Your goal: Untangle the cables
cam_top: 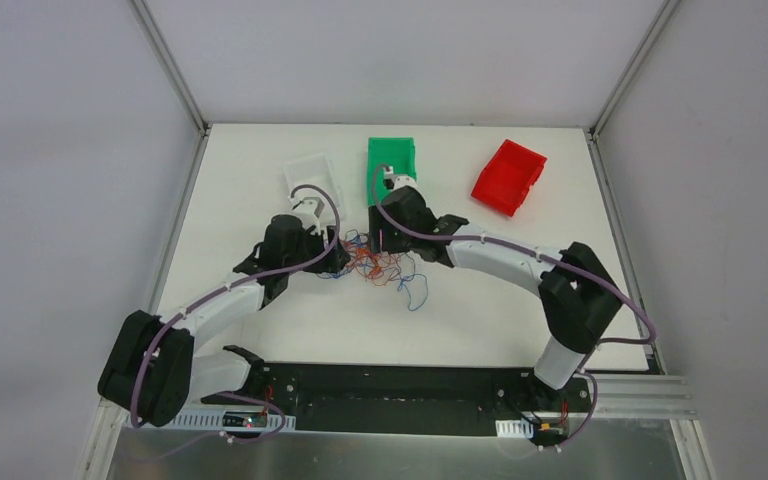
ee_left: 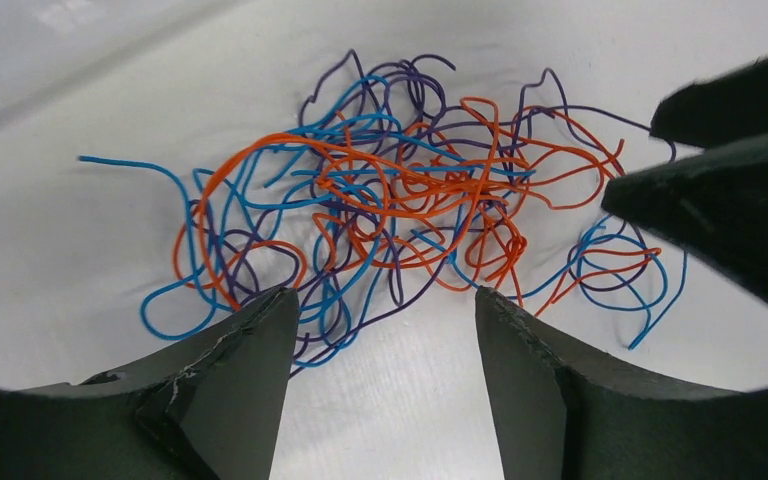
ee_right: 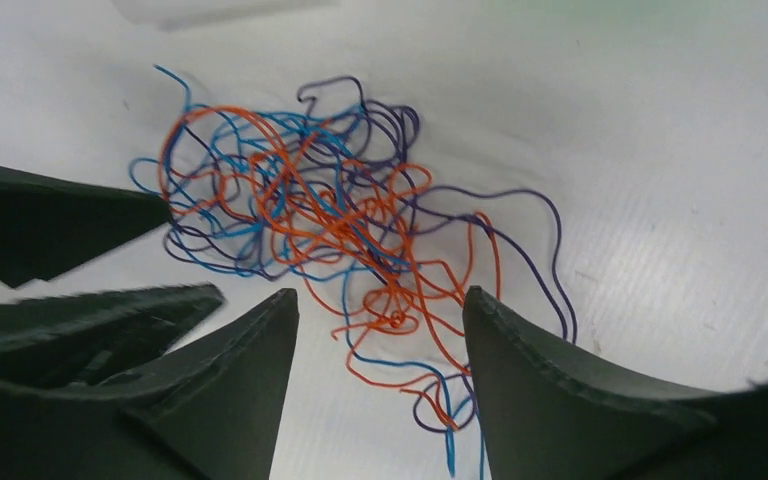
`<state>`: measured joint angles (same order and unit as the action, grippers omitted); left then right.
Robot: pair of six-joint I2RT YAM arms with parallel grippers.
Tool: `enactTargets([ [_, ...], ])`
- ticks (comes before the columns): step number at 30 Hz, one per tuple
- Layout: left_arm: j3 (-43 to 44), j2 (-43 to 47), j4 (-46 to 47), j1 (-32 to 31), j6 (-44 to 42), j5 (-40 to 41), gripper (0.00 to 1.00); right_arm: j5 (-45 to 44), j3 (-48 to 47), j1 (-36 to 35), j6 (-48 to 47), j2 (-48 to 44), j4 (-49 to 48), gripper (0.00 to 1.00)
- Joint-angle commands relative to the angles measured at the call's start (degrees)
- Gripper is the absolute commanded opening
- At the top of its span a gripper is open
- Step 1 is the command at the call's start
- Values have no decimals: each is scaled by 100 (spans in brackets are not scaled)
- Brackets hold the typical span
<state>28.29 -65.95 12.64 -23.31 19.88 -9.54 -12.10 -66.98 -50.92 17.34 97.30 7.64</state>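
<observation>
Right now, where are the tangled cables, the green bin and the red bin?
cables (ee_left: 400, 190): left wrist view, middle of the knot.
green bin (cam_top: 392, 146): top view, far rim.
red bin (cam_top: 491, 198): top view, near wall.

The cables (cam_top: 380, 262) are lying bunched on the middle of the table (cam_top: 520, 310), right between both grippers. The left gripper (cam_top: 338, 258) is hanging just to their left, and the right gripper (cam_top: 388, 240) just behind them. Along the far edge, the left bin (cam_top: 312, 175), middle bin (cam_top: 392, 158) and right bin (cam_top: 508, 177) are sitting side by side, behind the bunch.
</observation>
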Motion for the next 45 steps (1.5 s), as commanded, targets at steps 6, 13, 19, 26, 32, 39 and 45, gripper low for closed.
enactTargets([
  [6,770,-1384,-91,-140,-98,-1057,69,2761,-1267,1086,-100,970,-8,61],
  [13,1418,-2192,-706,-197,-198,-1085,47,3472,-1773,1101,9,1923,108,64],
  [19,1404,-2100,-802,-191,-229,-871,6,3770,-1684,1022,144,2161,108,58],
  [26,1284,-1859,-735,-196,-254,-906,0,2593,-416,1218,941,1306,-1191,6],
  [32,990,-1426,-463,-197,-273,-902,0,84,723,1503,1481,219,-1267,5],
  [39,1052,-1495,-544,-196,-256,-822,0,-2432,1695,1631,2230,-1005,-1108,21],
  [45,804,-933,-601,-191,-182,12,0,-3281,2539,1623,2653,-1851,-1441,9],
])
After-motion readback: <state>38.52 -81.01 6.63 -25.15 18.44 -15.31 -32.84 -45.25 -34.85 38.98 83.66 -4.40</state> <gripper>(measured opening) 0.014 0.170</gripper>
